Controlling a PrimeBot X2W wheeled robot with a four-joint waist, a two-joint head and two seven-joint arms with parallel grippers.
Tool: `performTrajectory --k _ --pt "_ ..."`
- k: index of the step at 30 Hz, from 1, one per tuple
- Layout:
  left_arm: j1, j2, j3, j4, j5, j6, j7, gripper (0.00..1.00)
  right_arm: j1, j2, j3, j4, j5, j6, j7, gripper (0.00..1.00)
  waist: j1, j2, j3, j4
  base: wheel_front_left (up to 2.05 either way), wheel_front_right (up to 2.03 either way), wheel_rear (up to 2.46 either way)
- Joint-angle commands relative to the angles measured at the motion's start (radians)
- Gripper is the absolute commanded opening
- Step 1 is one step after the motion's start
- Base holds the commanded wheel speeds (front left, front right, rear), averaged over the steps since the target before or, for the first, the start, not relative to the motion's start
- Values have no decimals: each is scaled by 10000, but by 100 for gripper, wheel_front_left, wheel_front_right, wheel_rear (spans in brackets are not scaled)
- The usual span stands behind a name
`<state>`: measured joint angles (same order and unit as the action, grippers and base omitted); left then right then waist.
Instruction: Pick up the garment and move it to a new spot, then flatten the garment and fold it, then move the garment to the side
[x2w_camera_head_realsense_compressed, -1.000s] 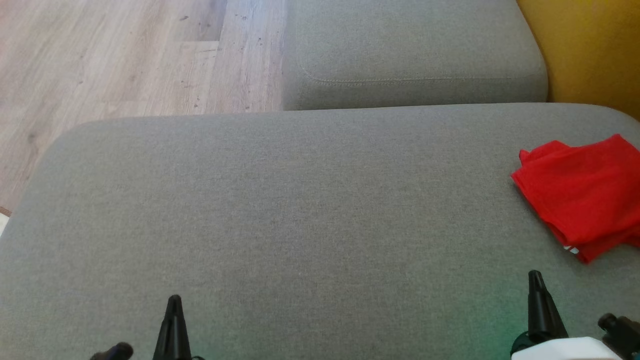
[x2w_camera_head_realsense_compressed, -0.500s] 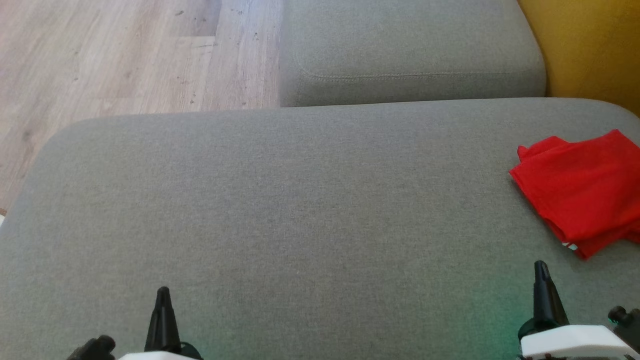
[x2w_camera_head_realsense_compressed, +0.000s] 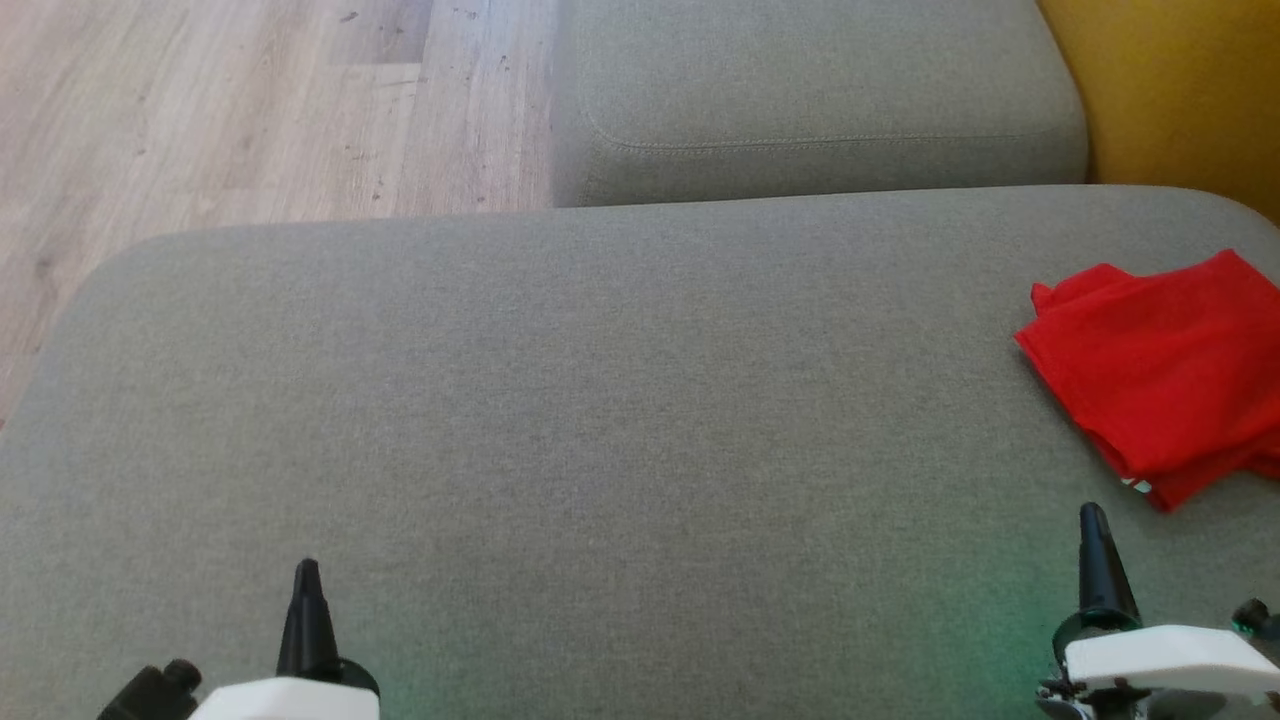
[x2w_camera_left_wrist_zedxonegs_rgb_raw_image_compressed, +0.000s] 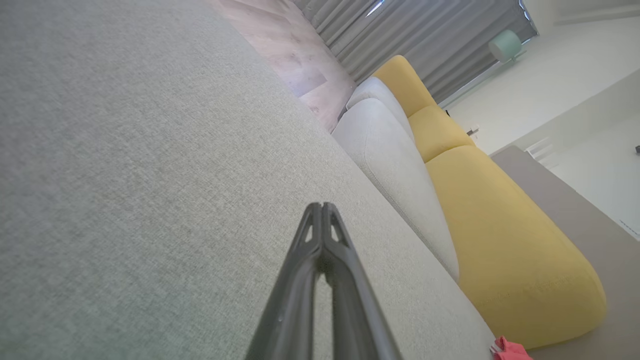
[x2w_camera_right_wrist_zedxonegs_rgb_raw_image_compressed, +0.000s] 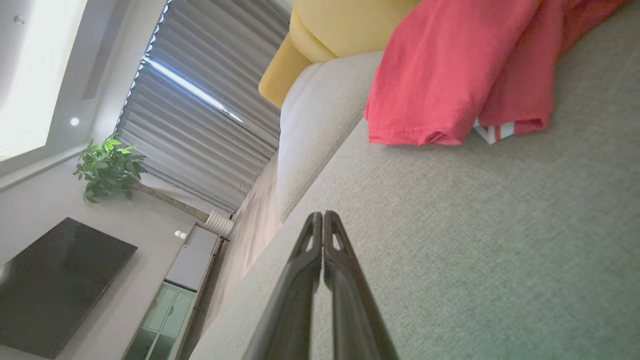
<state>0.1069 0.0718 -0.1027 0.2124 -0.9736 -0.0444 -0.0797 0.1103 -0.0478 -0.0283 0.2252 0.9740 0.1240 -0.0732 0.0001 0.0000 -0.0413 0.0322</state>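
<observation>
The left claw (x2w_camera_head_realsense_compressed: 306, 572) sits low on the robot's left, its two dark fingers pressed together, empty and pointing forward. The right claw (x2w_camera_head_realsense_compressed: 1093, 515) mirrors it on the right, likewise closed and gripping nothing.

I can read no text, brand, number or sign from my station. The nearest thing to a label is a small white patch with red stripes (x2w_camera_right_wrist_zedxonegs_rgb_raw_image_compressed: 492, 131) at the edge of the red garment (x2w_camera_right_wrist_zedxonegs_rgb_raw_image_compressed: 440, 70); no lettering on it is legible.
</observation>
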Motion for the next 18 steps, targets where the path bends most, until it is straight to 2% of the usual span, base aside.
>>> performTrajectory --k 1,18 --pt "-553 125 288 -255 -294 -83 40 0 -571 -240 63 -251 310 39 61 0 -1 0 11 -8 0 0 0" --pt "-1049 127 733 -77 -2355 -332 519 0 -1074 -254 -115 -115 2331 48 544 0 -1 0 149 -108 0 0 0"
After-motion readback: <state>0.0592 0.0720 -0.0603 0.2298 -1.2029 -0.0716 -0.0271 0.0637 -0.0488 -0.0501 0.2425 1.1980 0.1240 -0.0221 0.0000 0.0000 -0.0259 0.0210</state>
